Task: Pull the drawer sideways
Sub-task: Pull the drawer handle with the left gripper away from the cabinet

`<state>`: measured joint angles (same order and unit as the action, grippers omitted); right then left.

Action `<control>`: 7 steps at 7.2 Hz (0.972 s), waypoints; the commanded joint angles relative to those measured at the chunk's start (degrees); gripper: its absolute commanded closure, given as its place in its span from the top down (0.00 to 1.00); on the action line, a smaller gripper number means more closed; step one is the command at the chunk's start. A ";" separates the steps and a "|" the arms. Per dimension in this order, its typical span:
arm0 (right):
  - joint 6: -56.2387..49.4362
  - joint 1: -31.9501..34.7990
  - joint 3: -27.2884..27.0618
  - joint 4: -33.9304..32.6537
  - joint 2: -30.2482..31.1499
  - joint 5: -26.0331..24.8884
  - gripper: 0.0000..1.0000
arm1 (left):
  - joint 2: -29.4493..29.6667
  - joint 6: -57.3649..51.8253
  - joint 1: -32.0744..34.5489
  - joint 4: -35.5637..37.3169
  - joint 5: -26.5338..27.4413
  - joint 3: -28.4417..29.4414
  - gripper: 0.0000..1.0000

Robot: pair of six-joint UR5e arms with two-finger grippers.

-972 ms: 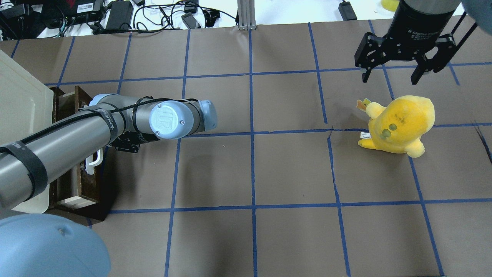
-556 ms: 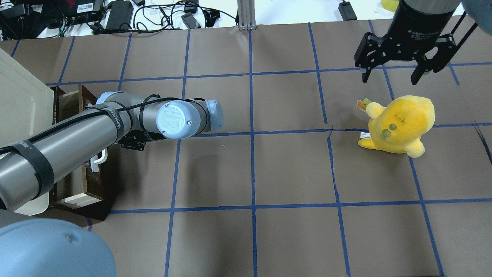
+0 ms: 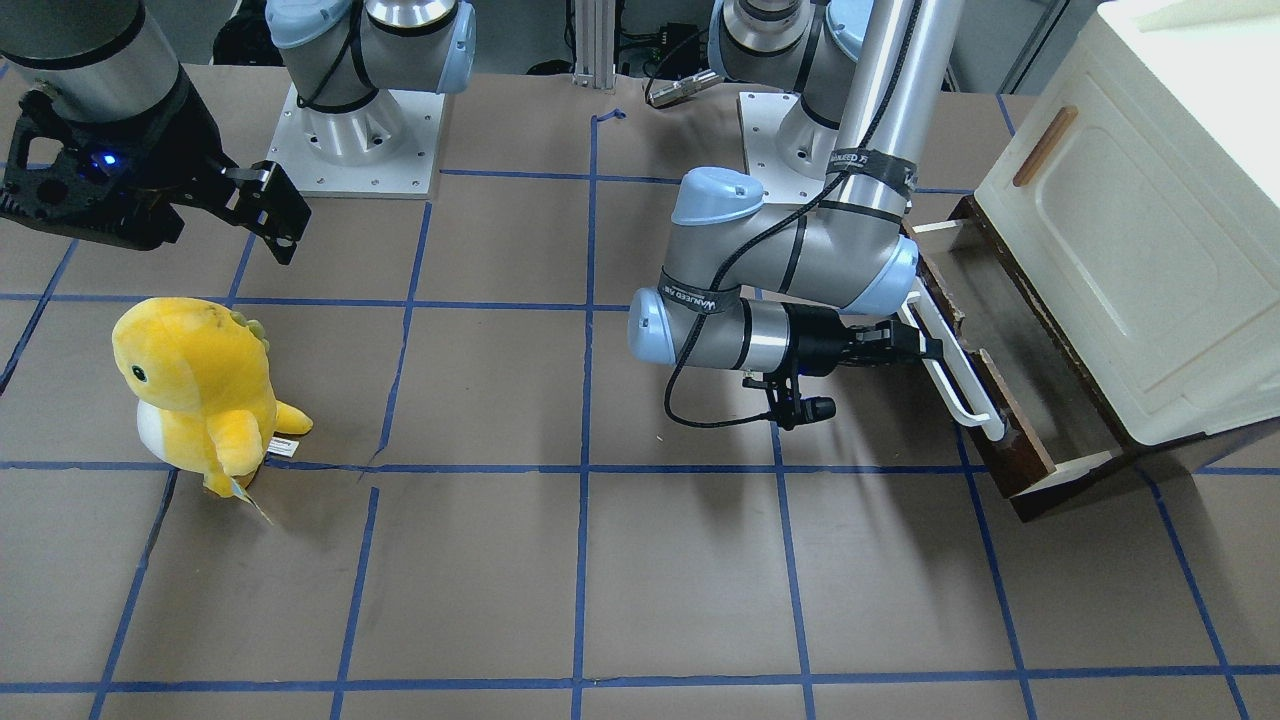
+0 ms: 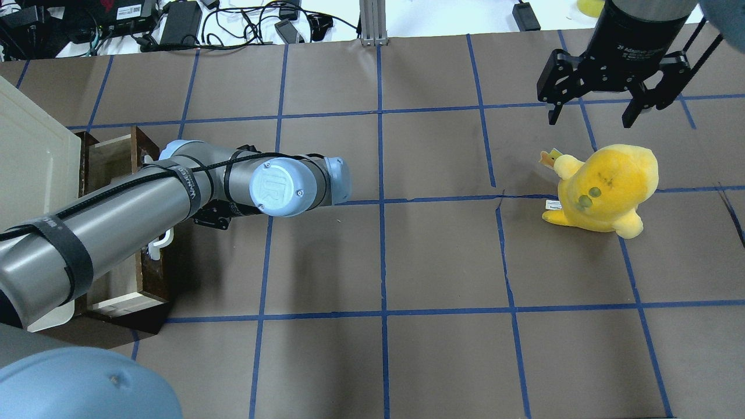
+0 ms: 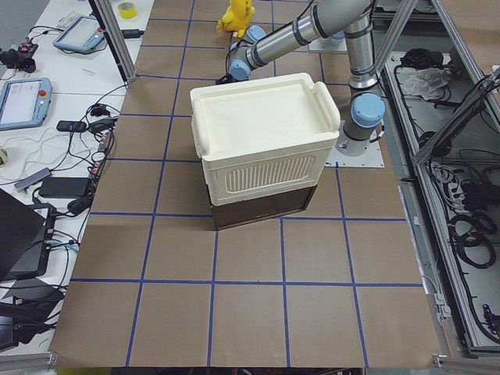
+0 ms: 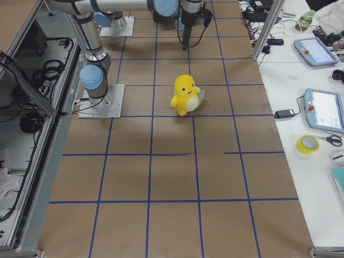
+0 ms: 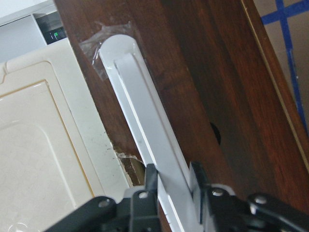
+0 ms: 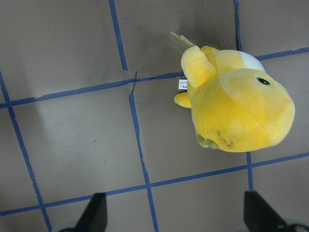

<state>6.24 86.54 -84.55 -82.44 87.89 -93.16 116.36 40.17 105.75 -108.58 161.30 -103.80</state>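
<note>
The drawer (image 3: pixel 1012 322) has a dark brown front (image 7: pixel 207 87) and a long white bar handle (image 3: pixel 962 388). It stands partly pulled out from under a cream cabinet (image 3: pixel 1120 220). My left gripper (image 3: pixel 925 348) is shut on the handle; the left wrist view shows both fingers (image 7: pixel 150 186) clamped on the white bar (image 7: pixel 145 125). In the overhead view my left arm hides that gripper; the drawer front (image 4: pixel 156 280) and a bit of the handle (image 4: pixel 159 247) show. My right gripper (image 4: pixel 599 113) is open and empty, high above a yellow plush.
A yellow plush toy (image 4: pixel 608 186) sits on the brown gridded table on my right side, below the right gripper (image 8: pixel 176 217). The cream cabinet's door with a small wooden handle (image 3: pixel 1043 146) rises above the drawer. Cables and devices lie past the table's far edge (image 4: pixel 233 23).
My left arm has moved to the right in the overhead view with the handle in its grip, and the drawer has slid further out of the cabinet. The right arm has not moved.
</note>
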 commanded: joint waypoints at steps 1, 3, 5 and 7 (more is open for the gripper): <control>0.00 -0.05 0.00 0.00 0.00 0.00 1.00 | 0.01 0.00 1.04 -0.05 -0.02 -0.09 0.00; 0.00 -0.05 0.00 0.00 0.00 0.00 1.00 | 0.09 0.00 2.09 -0.05 -0.02 -0.18 0.00; 0.00 0.04 0.00 0.00 0.00 0.00 1.00 | 0.36 0.00 2.18 -0.05 0.07 -0.18 0.00; 0.00 -0.05 0.00 0.00 0.00 0.00 1.00 | 0.45 -0.09 2.27 -0.22 0.24 -0.35 0.06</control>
<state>6.24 86.56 -84.55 -82.44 87.89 -93.16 116.76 40.11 107.93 -108.71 161.44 -104.09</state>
